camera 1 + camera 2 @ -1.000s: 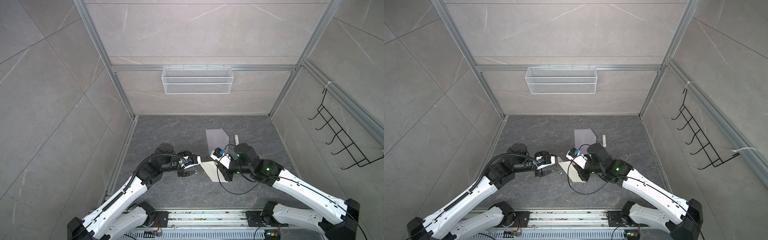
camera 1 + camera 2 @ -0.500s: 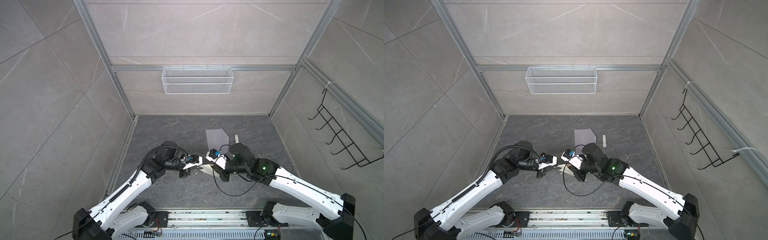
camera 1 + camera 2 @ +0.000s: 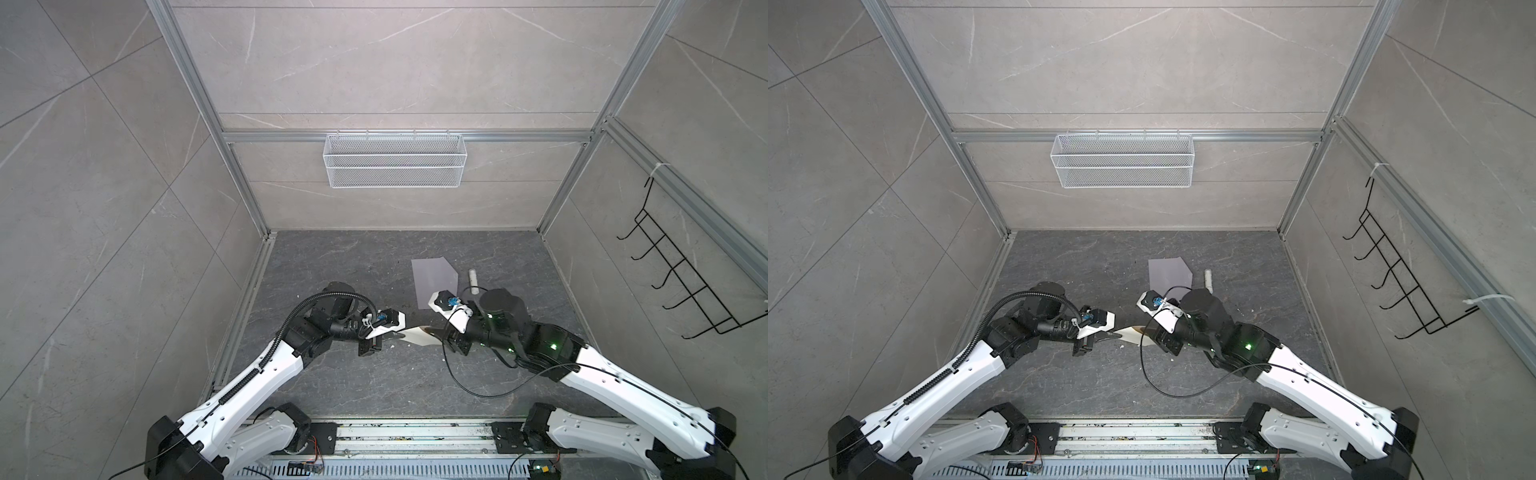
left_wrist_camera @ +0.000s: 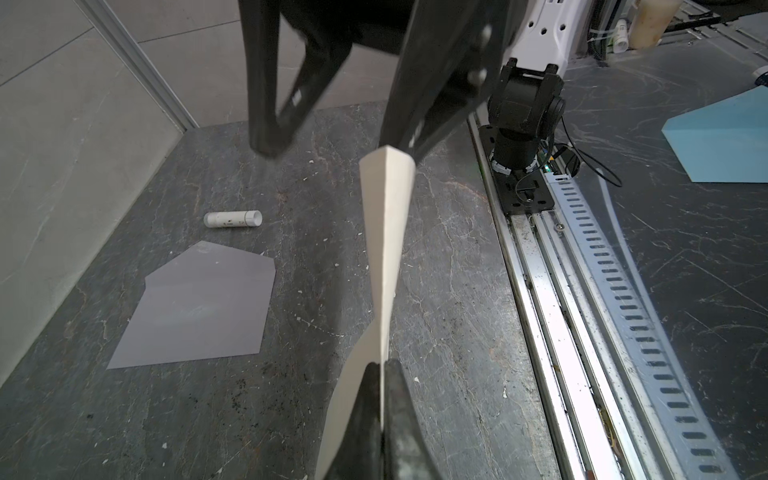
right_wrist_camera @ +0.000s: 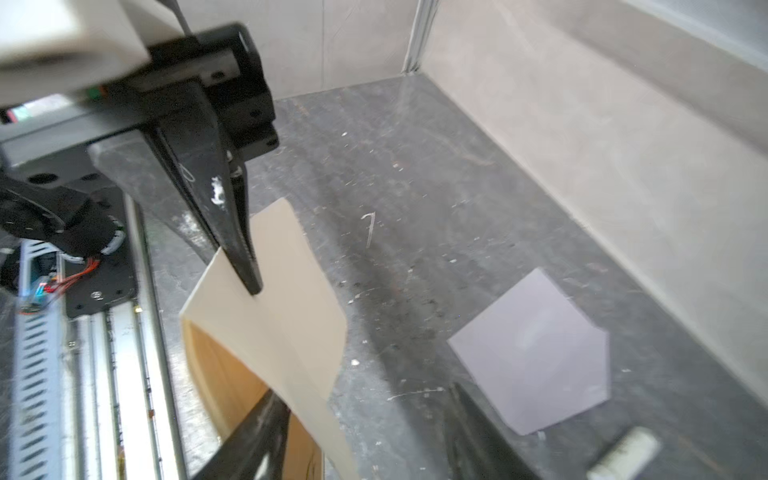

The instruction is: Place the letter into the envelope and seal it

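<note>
Left wrist view: left end effector [image 4: 380, 368] pinches the envelope [image 4: 386, 216] aloft. Opposite, the right end effector [image 4: 332, 143] gapes open, probably free to ready the envelope [image 4: 199, 303].

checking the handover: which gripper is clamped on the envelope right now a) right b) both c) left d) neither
c: the left gripper is shut on an edge of the envelope, while the right gripper has its jaws apart

Left hand [image 3: 1111, 337] pinches the raised envelope [image 3: 1131, 333].
</note>
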You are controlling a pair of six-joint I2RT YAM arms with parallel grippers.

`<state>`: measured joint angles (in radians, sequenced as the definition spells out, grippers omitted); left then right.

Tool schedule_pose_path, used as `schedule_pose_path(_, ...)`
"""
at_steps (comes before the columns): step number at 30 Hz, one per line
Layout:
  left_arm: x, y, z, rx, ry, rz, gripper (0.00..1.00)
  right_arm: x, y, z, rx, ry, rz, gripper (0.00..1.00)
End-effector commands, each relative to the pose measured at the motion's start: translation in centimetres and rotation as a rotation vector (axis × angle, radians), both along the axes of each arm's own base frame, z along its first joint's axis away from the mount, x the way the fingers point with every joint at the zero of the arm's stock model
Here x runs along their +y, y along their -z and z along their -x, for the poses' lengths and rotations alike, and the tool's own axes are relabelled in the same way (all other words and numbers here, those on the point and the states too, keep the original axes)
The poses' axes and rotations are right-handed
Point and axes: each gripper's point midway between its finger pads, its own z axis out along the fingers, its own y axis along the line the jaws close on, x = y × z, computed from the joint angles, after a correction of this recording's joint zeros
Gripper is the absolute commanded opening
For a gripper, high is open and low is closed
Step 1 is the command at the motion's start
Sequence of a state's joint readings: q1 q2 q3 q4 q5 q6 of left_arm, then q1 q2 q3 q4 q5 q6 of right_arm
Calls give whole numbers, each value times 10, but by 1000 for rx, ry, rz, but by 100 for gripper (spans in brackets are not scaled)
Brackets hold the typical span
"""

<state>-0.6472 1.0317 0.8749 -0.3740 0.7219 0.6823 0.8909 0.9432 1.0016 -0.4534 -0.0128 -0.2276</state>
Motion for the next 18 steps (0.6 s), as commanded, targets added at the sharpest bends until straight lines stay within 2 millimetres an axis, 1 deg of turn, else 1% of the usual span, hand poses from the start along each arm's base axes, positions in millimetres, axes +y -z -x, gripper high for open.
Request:
schedule_pose_path(1,2,-16,-8,-68,-40,17,0,-32,-17,-4,-87,122,-3,80)
schedule_pose_path(2,3,-15,-9,-69,-46,13,0,-35,-22,0,-92,119,-16,89)
schedule_pose_path(4,3,-15,-10,-71,-49,12,0,-35,-28,9,-88,81,-52,96)
schedule_pose_path(6,3,-16,-10,-73,-49,15,0,-24,-35,24,-85,-18,-105,98)
schedule_pose_path(8,3,-17,-9,-70,-42,19,0,-9,-39,40,-89,-147,-156,99)
schedule_pose_path(10,2,-18,-7,-69,-35,24,0,4,-34,52,-107,-263,-159,99)
schedule_pose_path(11,2,-18,-6,-67,-30,26,0,9,-30,54,-110,-298,-148,99)
schedule_pose_path(15,2,-18,-4,-70,-20,30,0,27,-16,43,-112,-335,-92,98)
schedule_pose_path(18,2,-18,-4,-68,-20,29,0,40,-13,38,-104,-361,-94,89)
